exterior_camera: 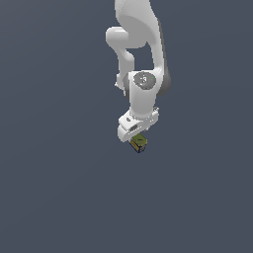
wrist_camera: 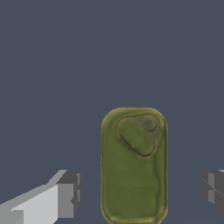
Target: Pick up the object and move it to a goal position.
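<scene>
- Tin can (wrist_camera: 134, 166) is lying flat on the dark grey surface (wrist_camera: 65, 65), olive-green lid facing up, pull-tab outline showing near 1 end.
- In the exterior view, the can (exterior_camera: 139, 143) is sitting directly beneath the white hand, partly hidden by it; a blue and yellow label is showing on its side.
- The gripper (wrist_camera: 142, 188) is standing spread apart, with 1 fingertip (wrist_camera: 70, 192) on each side of the can and a clear gap on both sides. Nothing is being clamped.
- The can is sitting slightly closer to 1 finger than to the other, judging from the wrist view.
- Whether the fingertips are low enough to reach the can's side walls cannot be told from these views.
- Risk: closing while off-centre is likely to push the can sideways before both pads are seating.
- Risk: closing too high is likely to catch only the rounded rim, letting the can slip out during the lift toward the goal.
- No goal marker is showing in either view.
</scene>
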Controlling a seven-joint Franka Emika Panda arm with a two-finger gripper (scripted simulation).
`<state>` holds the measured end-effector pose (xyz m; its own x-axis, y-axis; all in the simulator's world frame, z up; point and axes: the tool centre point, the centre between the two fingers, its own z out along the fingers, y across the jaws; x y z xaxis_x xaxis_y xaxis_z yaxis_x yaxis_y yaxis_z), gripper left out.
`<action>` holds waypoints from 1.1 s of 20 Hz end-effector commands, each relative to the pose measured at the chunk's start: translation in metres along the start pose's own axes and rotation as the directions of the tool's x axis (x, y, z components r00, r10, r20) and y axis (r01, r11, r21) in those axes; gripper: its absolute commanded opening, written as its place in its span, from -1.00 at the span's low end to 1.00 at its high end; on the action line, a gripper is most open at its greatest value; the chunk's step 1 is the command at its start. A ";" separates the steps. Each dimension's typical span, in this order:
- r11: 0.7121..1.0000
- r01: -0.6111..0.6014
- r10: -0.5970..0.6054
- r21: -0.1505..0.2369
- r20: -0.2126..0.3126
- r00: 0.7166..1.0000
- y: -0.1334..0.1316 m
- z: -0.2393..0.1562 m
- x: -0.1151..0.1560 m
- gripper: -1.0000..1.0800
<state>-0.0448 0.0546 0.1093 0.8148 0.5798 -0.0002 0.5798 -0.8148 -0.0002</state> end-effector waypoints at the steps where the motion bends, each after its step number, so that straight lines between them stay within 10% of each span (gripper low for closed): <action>1: 1.000 0.000 0.000 0.000 0.000 1.000 0.000 0.000 0.000 0.92; 18: 1.000 0.006 -0.006 0.000 0.000 1.000 0.000 0.050 0.000 0.92; 19: 1.000 0.006 -0.006 0.000 0.000 1.000 0.000 0.050 0.000 -1.00; 22: 1.000 0.006 -0.006 0.000 0.000 1.000 0.000 0.050 0.000 -1.00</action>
<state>-0.0456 0.0543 0.0596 0.8117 0.5841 -0.0005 0.5841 -0.8117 -0.0001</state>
